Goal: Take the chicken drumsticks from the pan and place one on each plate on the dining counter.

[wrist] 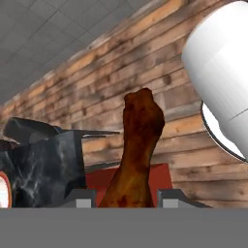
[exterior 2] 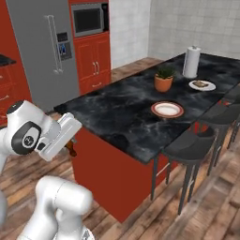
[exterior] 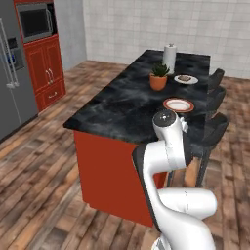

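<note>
A darker reddish-brown chicken drumstick [wrist: 137,145] stands between the two finger tips [wrist: 80,197] of the gripper [wrist: 127,199], which are closed on its thicker, meaty end; the narrower bone end points away from the hand, along the line of the fingers. In the hand view it rises from the bottom centre, with wooden floor planks behind it and a corner of the dining counter [wrist: 46,164] at lower left. In the right base view the same drumstick [exterior 2: 71,148] shows as a small dark shape hanging at the end of the hand, just beside the counter's near red side and lower than its black marble top [exterior 2: 122,112]. The gripper [exterior 2: 70,144] is thus held off the counter's edge, not over the top.

On the counter top, the white plate with a terracotta-red rim [exterior: 178,105] lies near the stool side, bare, and well apart from the held drumstick. Farther along, the plain pale plate [exterior: 186,79] carries a small dark brown item, too small to identify with certainty. A terracotta plant pot [exterior: 158,80] stands to the side of the two plates, toward the counter's middle, and a paper towel roll [exterior: 169,57] stands upright beyond the pale plate. Dark stools [exterior 2: 192,146] line the counter's right side.
</note>
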